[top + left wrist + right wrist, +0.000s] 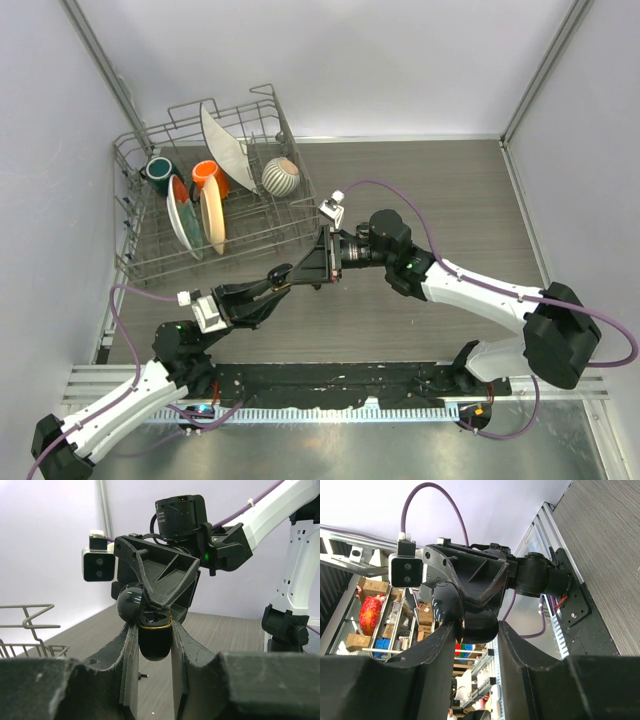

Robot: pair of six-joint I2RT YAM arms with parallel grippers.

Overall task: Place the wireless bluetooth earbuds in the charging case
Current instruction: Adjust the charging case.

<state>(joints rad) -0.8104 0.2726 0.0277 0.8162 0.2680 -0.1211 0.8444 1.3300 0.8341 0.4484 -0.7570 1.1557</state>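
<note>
Both arms meet over the middle of the table [430, 190], fingertips almost nose to nose. My left gripper [154, 627] is clamped narrow on the charging case [155, 645], a glossy black pebble held off the table by its lower body, one finger on each flank. The case is open: its lid [131, 604] is swung back to the left in the left wrist view, and the gold rim [155, 626] of its mouth faces up toward the other hand. My right gripper [476, 625] comes in from the far side with its tips at that mouth. Its jaws stand part-way apart with the case showing between them. I cannot tell whether they press on the case, pinch something small, or merely straddle it. As for the earbuds, dark glossy shapes sit inside the gold-rimmed mouth, but I cannot tell whether they are buds or bare wells. A tiny dark speck [142, 675] lies on the table under the case, too small to name. The wire dish rack [240, 250] stands at the far left of the table, well apart from both grippers, with plates, cups and a striped bowl [281, 176] in it.
</note>
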